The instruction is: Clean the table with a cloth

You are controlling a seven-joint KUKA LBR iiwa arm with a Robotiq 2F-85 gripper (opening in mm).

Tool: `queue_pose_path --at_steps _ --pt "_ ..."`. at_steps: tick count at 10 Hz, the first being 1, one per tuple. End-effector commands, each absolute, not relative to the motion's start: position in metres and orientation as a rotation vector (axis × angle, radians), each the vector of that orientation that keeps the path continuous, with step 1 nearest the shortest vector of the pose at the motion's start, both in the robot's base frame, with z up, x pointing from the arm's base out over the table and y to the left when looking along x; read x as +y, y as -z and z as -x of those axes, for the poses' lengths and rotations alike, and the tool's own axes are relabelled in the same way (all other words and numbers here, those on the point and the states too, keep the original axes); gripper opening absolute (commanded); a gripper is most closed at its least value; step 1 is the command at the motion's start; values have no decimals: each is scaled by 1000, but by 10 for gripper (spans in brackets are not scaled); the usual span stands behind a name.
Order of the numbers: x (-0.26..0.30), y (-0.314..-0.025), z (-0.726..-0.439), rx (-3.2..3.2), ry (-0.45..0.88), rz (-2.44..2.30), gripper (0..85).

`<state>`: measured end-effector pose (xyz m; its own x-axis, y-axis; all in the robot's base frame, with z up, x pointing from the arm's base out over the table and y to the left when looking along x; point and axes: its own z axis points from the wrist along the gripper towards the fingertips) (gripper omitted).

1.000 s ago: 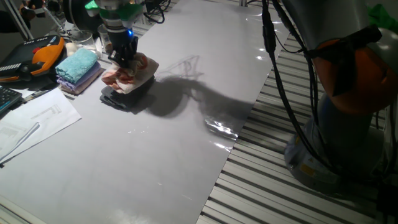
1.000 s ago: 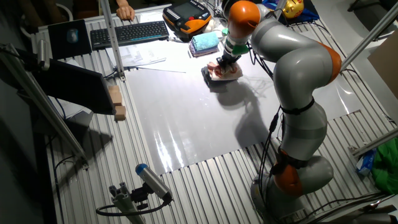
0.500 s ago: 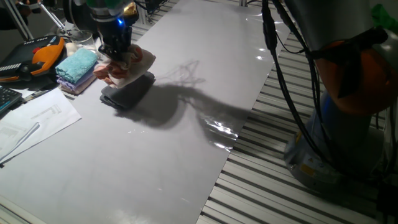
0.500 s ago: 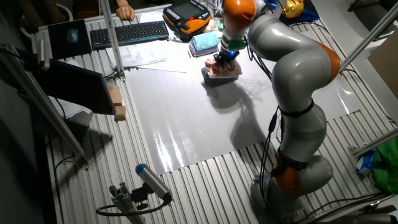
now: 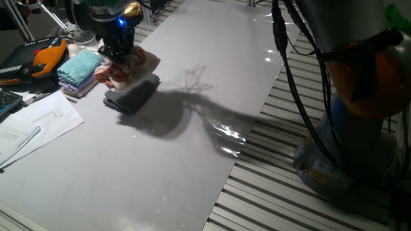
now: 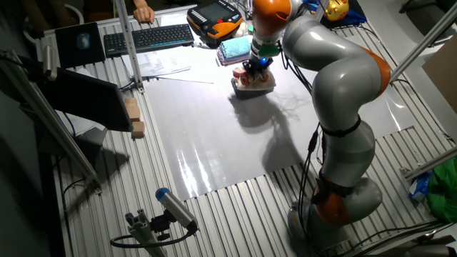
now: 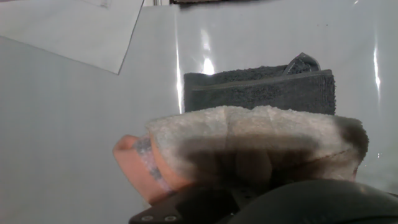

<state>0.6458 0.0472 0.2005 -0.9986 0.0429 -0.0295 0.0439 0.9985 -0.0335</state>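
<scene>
My gripper (image 5: 121, 56) is shut on the cloth (image 5: 131, 67), a pale pink and peach terry towel, and holds it bunched a little above the dark grey cloth (image 5: 131, 97). The table (image 5: 192, 147) is a glossy light grey-white sheet under both. In the other fixed view the gripper (image 6: 257, 68) holds the cloth (image 6: 255, 78) at the table's far end (image 6: 207, 128). In the hand view the cloth (image 7: 249, 149) fills the lower frame and hides my fingertips, with the dark grey cloth (image 7: 261, 90) lying flat on the table (image 7: 62, 124) beyond it.
A folded teal-blue towel (image 5: 80, 66) lies on a stack left of the gripper. Sheets of paper (image 5: 32, 125) lie at the table's left end. An orange-black device (image 5: 42, 58) and a keyboard (image 6: 146, 36) sit behind. Slatted metal grating (image 5: 289, 192) borders the table, with the arm's base (image 6: 335, 200) on it.
The gripper has risen and shifted left with the pink cloth, lifting it off the dark grey cloth, which stays flat on the table.
</scene>
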Motion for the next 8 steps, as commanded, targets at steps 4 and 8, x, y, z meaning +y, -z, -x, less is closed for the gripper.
queue_pose_path --at_steps 4,8 --pt "61 -202 -637 3112 44 -73 0" --pt "65 -202 -634 3097 60 -79 0"
